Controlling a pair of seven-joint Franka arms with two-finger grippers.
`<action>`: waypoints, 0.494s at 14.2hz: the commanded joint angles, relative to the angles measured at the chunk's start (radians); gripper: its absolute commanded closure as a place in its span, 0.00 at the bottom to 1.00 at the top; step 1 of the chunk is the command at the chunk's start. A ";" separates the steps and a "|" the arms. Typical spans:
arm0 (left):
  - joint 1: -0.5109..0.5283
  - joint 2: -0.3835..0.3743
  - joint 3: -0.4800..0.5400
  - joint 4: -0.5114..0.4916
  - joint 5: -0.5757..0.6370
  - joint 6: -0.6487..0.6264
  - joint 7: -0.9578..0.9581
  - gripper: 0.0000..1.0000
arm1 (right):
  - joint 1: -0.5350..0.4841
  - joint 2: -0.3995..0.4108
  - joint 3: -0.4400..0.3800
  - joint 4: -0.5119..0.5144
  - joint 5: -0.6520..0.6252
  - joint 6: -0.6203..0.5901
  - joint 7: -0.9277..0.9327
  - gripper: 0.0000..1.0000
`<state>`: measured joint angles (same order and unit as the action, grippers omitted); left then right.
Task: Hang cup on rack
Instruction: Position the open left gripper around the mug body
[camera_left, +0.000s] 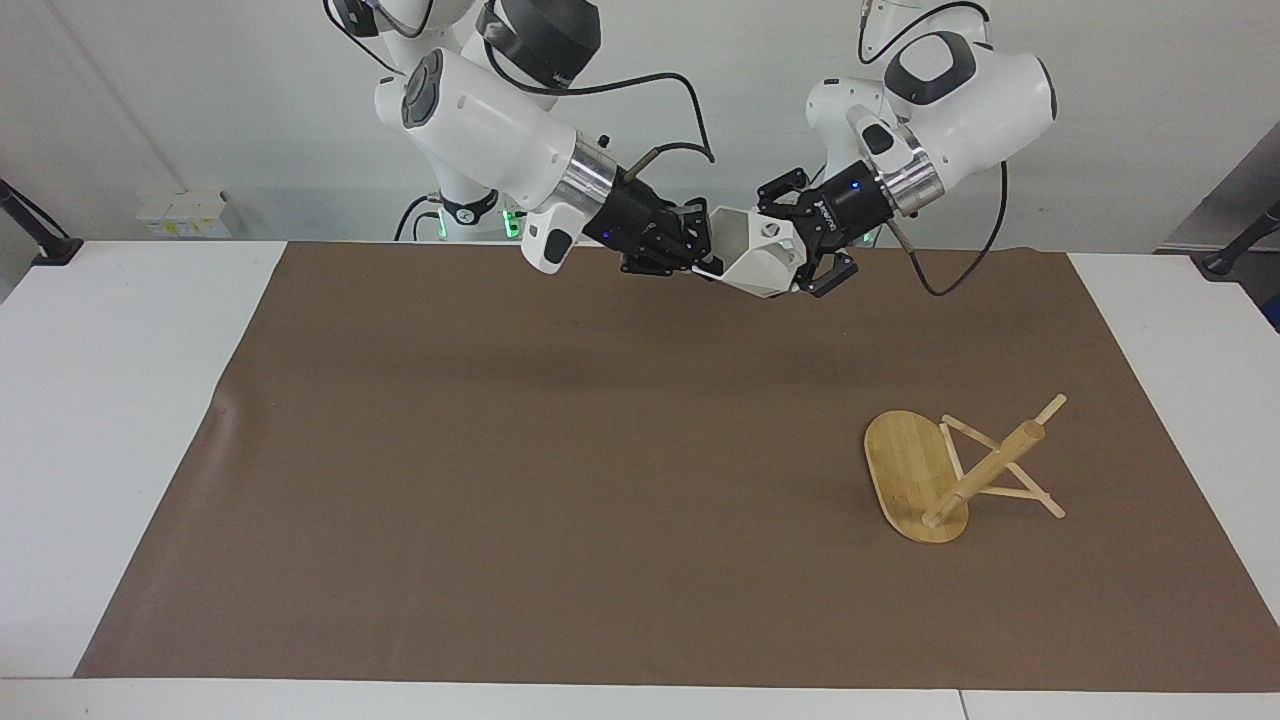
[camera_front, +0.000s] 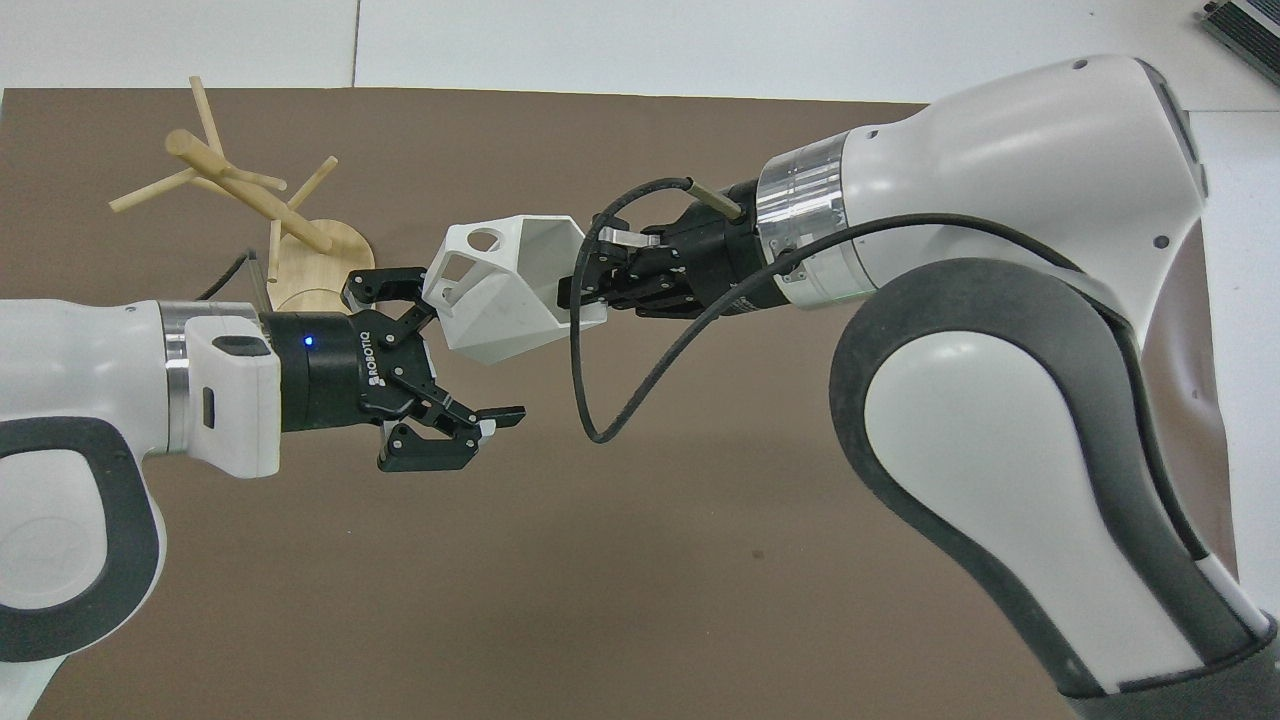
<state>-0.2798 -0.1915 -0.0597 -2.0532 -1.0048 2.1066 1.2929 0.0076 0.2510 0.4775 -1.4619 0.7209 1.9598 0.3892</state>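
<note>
The white faceted cup (camera_left: 762, 258) (camera_front: 497, 292) hangs in the air over the robots' edge of the brown mat. My right gripper (camera_left: 703, 266) (camera_front: 582, 298) is shut on its rim wall, with the cup's mouth turned toward that gripper. My left gripper (camera_left: 808, 250) (camera_front: 466, 356) is open, and its fingers straddle the cup's narrow base end; whether they touch it I cannot tell. The bamboo rack (camera_left: 955, 475) (camera_front: 235, 190) lies tipped over on the mat toward the left arm's end, farther from the robots, resting on its oval base's edge and its pegs.
A brown mat (camera_left: 560, 480) covers most of the white table (camera_left: 110, 400). A black cable (camera_front: 600, 400) loops down from the right wrist close to the cup.
</note>
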 joint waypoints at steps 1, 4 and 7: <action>0.016 -0.006 0.008 -0.005 -0.031 -0.014 0.068 0.00 | -0.008 -0.004 0.007 0.000 0.011 -0.059 -0.007 1.00; 0.027 -0.006 0.006 -0.005 -0.031 -0.022 0.071 0.00 | -0.009 -0.007 0.003 0.006 0.006 -0.087 -0.009 1.00; 0.025 -0.006 0.004 -0.004 -0.031 -0.010 0.072 0.00 | -0.009 -0.007 0.003 0.006 -0.007 -0.087 -0.010 1.00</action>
<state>-0.2655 -0.1911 -0.0524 -2.0533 -1.0102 2.1016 1.3323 0.0075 0.2500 0.4765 -1.4601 0.7197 1.8882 0.3891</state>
